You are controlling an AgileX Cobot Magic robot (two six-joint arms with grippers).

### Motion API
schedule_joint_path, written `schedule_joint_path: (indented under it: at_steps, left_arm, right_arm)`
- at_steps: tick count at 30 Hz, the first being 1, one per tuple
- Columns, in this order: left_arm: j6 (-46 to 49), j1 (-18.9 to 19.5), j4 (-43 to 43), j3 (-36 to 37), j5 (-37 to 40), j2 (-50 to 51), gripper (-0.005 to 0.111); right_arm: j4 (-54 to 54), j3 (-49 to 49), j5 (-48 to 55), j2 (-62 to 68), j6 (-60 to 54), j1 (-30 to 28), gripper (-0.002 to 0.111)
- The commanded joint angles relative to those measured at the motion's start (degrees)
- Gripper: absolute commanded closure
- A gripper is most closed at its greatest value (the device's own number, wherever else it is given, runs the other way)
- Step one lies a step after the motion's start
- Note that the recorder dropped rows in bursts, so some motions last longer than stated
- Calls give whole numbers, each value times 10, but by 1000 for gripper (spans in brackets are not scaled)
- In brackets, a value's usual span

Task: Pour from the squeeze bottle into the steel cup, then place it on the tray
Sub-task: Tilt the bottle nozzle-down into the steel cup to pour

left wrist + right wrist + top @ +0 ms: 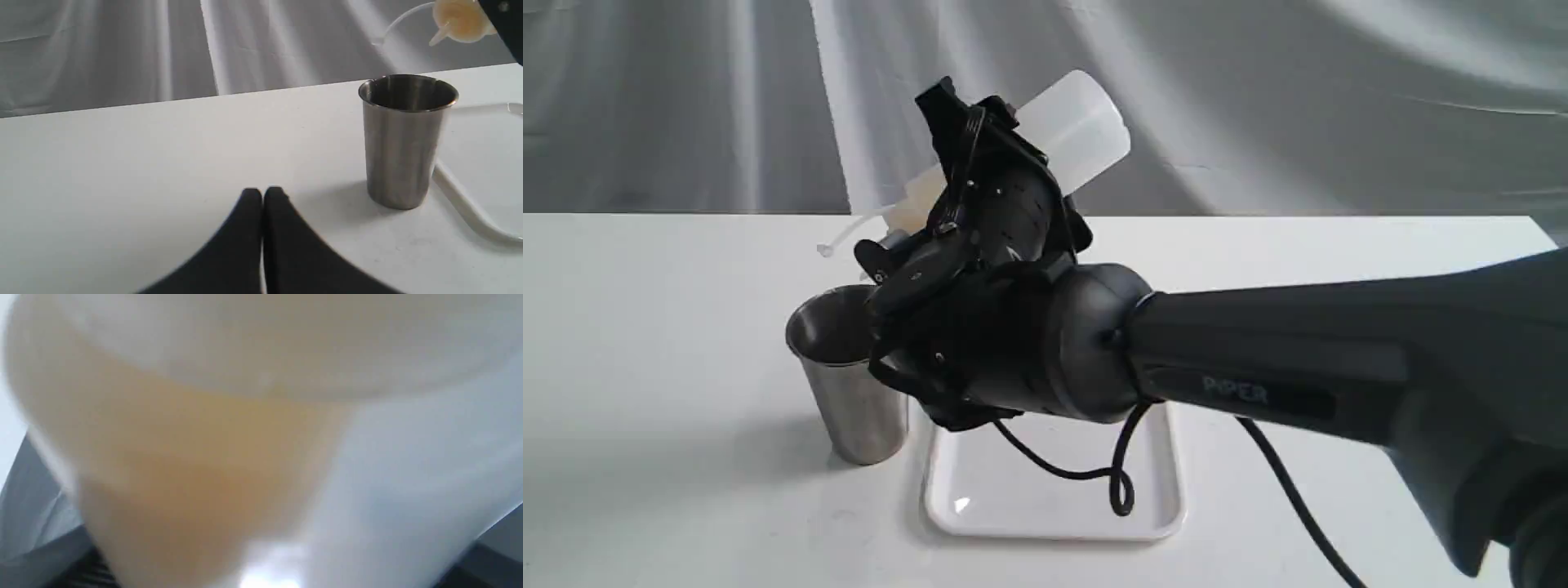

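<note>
My right gripper is shut on the squeeze bottle, which is tipped over with its nozzle end pointing down and left above the steel cup. Amber liquid has pooled toward the nozzle, and the thin cap strap dangles past it. In the left wrist view the bottle's nozzle end hangs above and behind the cup. The bottle fills the right wrist view. The cup stands upright on the table beside the white tray. My left gripper is shut and empty, well above the table, apart from the cup.
The white table ends at a grey draped backdrop. A black cable from the right arm loops down over the tray. The tray's rim lies just beside the cup's base.
</note>
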Motion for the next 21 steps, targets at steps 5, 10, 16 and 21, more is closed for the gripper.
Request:
schedule_joint_path:
  at_steps: [5, 10, 16, 21]
  left_arm:
    - [-2, -3, 0, 3, -4, -1, 107]
    - [-3, -3, 0, 3, -4, -1, 107]
    - [-3, -3, 0, 3, -4, -1, 107]
    - [-1, -3, 0, 3, -4, -1, 107]
  right_arm:
    - [-21, -4, 12, -7, 132, 2, 102]
    - [-18, -4, 12, -7, 178, 2, 102]
    - [-18, -4, 12, -7, 216, 2, 102]
    - [-3, -4, 10, -7, 253, 2, 102]
